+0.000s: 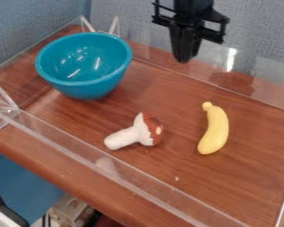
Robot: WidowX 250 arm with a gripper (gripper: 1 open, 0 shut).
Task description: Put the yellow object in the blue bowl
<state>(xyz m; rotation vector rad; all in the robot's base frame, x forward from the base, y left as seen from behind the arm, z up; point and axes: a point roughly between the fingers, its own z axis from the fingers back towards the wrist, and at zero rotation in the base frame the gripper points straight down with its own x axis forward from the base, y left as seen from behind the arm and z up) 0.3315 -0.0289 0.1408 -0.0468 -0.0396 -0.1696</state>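
The yellow object (213, 129) lies on the wooden bench (97, 115) well apart from the claw (187, 55), which hangs at the far side with its dark fingers pressed together on nothing, pointing straight down. The object is a glossy, smooth, curved plastic banana, its long axis running from the near edge toward the far side, tip away. The blue bowl (84, 65), round, deep and shiny, sits far left, a mushroom toy (138, 133) beside the banana.

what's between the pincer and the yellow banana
Nothing: in the camera view only bare wooden tabletop separates the pincer from the banana.
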